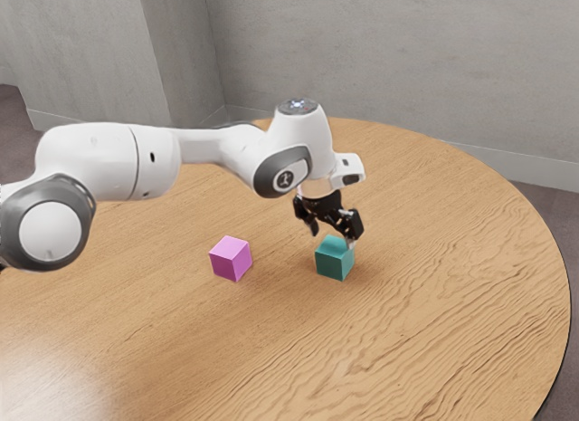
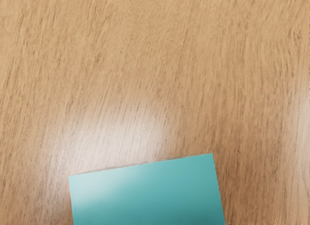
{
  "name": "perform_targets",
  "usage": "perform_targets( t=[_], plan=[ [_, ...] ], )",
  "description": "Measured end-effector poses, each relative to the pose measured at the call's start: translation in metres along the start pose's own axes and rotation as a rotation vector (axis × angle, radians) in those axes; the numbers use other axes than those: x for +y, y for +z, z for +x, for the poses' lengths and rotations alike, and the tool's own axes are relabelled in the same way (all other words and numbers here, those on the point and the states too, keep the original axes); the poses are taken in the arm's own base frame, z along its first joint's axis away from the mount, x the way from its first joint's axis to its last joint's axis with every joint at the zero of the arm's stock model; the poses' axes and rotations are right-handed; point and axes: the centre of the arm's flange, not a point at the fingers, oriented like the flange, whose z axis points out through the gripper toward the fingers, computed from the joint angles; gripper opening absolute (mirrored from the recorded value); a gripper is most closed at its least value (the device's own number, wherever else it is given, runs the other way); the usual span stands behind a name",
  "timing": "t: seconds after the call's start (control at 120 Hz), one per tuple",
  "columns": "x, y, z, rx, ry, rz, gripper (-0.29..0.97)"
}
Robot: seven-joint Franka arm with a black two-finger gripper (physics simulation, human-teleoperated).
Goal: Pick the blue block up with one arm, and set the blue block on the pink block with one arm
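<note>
The blue-green block point(image 1: 335, 259) rests on the round wooden table point(image 1: 434, 312), near its middle. My gripper point(image 1: 333, 231) hangs directly over it, open, with its black fingertips at about the height of the block's top edge and not gripping it. In the wrist view the block's top face point(image 2: 145, 193) lies just under my hand. The pink block point(image 1: 231, 257) sits on the table a short way toward the exterior view's left of the blue-green one, apart from it and untouched.
The table's curved edge point(image 1: 552, 349) runs along the exterior view's right. Grey walls point(image 1: 407, 50) stand behind the table. My white arm point(image 1: 181, 158) reaches in from the left, above the table behind the pink block.
</note>
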Motion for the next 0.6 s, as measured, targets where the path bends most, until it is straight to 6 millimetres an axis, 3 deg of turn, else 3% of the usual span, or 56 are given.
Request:
perform_targets(
  t=[0.6],
  plan=[
    [0.002, 0.017, 0.001, -0.011, 0.063, -0.024, 0.68]
  ],
)
